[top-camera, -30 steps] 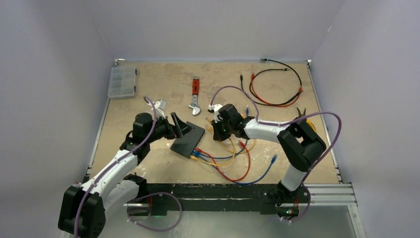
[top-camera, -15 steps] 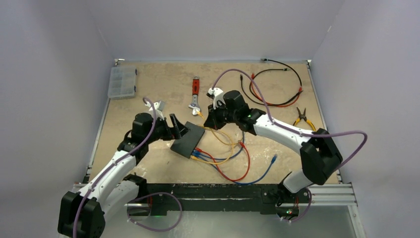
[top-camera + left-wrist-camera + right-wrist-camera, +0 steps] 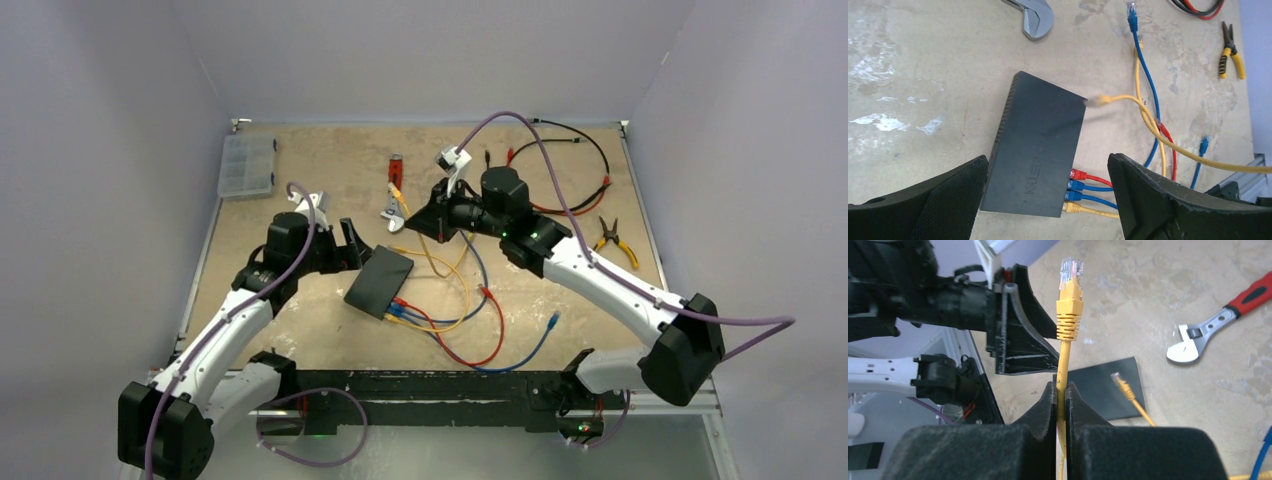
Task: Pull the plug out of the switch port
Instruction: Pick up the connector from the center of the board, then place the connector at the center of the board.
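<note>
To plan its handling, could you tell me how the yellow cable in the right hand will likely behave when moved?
The yellow cable seems stiff over short lengths: its plug end stands upright above the right hand. Its longer run curves loosely to the table, so it likely flops.

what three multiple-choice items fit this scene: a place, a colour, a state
1. Where is the red-handled steel wrench relative to the flat matte black switch box?
A. on it
B. apart, nearer the back wall
C. against its ports
2. What colour is the thin cable in the right gripper?
A. red
B. blue
C. yellow
3. The left gripper is:
A. open, empty
B. shut on the box
C. shut on a cable
Answers: 1 B, bare table separates them; 2 C, the right wrist view shows yellow; 3 A, its jaws stand wide apart.
</note>
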